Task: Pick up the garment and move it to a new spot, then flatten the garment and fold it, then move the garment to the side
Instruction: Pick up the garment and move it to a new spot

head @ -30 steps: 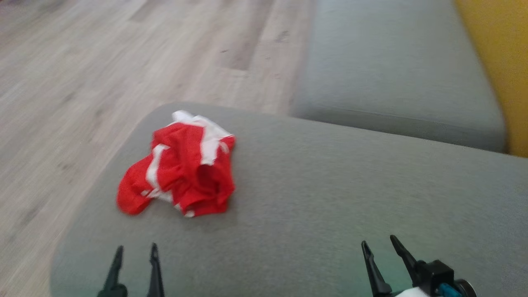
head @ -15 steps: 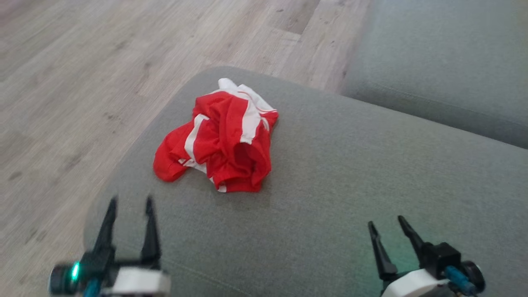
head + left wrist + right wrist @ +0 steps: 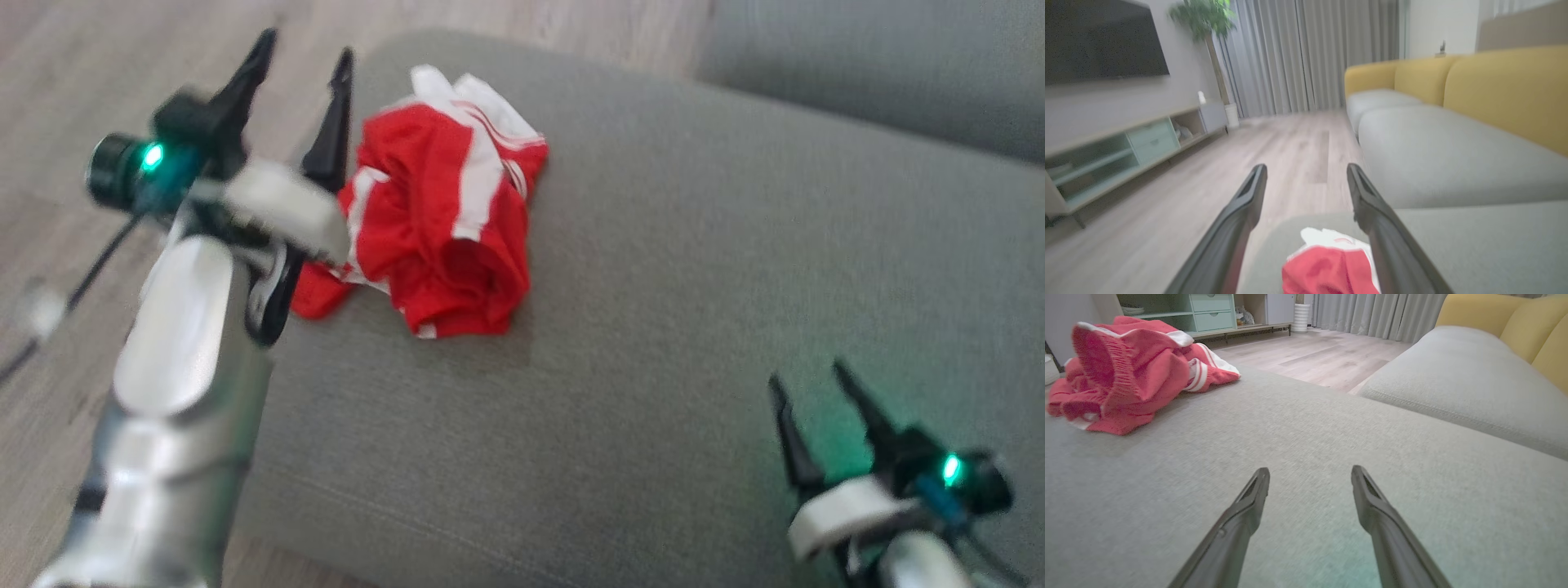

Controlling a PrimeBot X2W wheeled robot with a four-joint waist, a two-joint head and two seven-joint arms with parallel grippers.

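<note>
- The red mesh jersey with white panels and red-and-white striped trim is lying crumpled in a heap near the far left corner of a broad grey fabric seat cushion. The bunching is folding most of its surface inward, so no chest print is making itself out.
- In the head view the jersey's left edge is hiding behind the left hand and its pale wrist, and motion blur is softening that whole side.
- In the left wrist view the jersey is being cut off by the bottom edge, and one dark finger is covering part of it.
- The left arm is reaching forward with its silver forearm running off the bottom edge. Its hand is hanging over the cushion's left edge just beside the jersey, fingers spread wide apart and gripping nothing.
- Whether the nearer fingertip is brushing the cloth is too blurred to tell.
- The right hand is hovering low over bare cushion, well apart from the jersey, fingers likewise standing wide and empty.
</note>
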